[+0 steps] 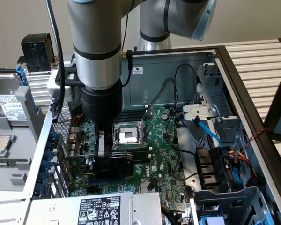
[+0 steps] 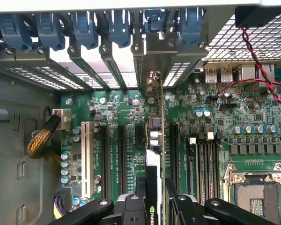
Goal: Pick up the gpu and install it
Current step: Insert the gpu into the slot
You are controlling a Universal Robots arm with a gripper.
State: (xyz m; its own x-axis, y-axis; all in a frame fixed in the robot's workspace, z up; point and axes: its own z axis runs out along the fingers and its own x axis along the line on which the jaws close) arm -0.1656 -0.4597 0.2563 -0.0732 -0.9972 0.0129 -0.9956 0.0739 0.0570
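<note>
Computer case [image 1: 234, 89] lies open, with the motherboard [image 1: 164, 159] filling its floor. Robot arm [image 1: 96, 47] reaches straight down over the board's expansion-slot side, beside the processor socket [image 1: 128, 135]. Its hand [image 1: 105, 159] is clamped on the gpu [image 1: 117, 165] (black shroud, green board). The card stands upright on edge over the slots, its silver bracket [image 2: 152, 61] at the case's rear edge among the blue latches [image 2: 84, 28].

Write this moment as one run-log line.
gripper: shut on gpu | gpu: edge-on above motherboard slots, bracket toward rear panel | seated: cannot tell
</note>
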